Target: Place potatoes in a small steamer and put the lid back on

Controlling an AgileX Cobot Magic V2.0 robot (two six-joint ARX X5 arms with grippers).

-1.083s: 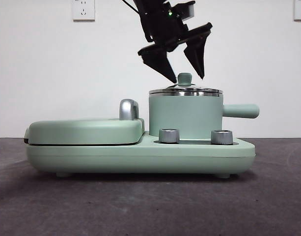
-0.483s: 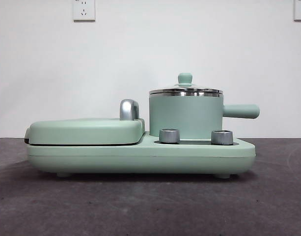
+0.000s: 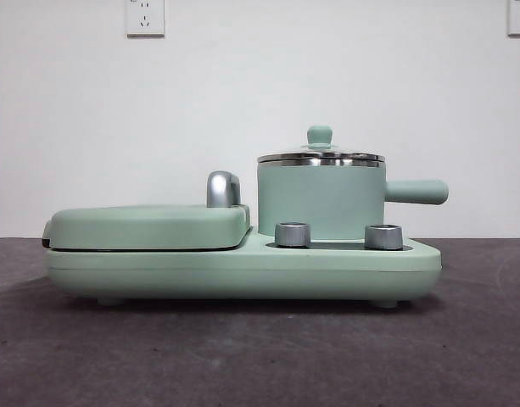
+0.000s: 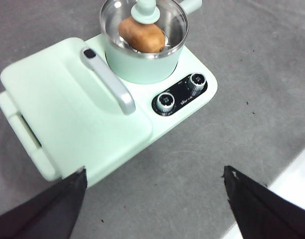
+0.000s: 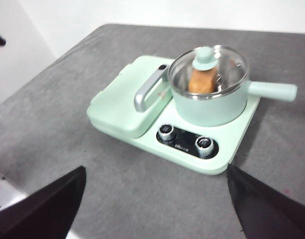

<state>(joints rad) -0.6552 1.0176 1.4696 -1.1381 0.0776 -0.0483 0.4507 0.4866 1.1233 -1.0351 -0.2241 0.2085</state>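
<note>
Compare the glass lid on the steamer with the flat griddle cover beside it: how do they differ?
The lid is round and see-through, showing the potato; the griddle cover is rectangular and opaque. The lid has a small green knob, the cover a long chrome handle. The lid sits higher. Both are closed, on one mint-green appliance.

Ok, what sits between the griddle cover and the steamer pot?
The cover's chrome handle stands between the griddle cover and the small steamer, seen in the front view.

The small steamer [image 3: 321,202] has a matt mint-green body under a polished steel rim. The lid [image 5: 208,69] is clear glass with a smooth green knob. The griddle cover [image 3: 149,225] looks satin plastic, its handle [image 4: 108,80] chrome. The surface [image 3: 260,356] is dull, grainy grey.
</note>
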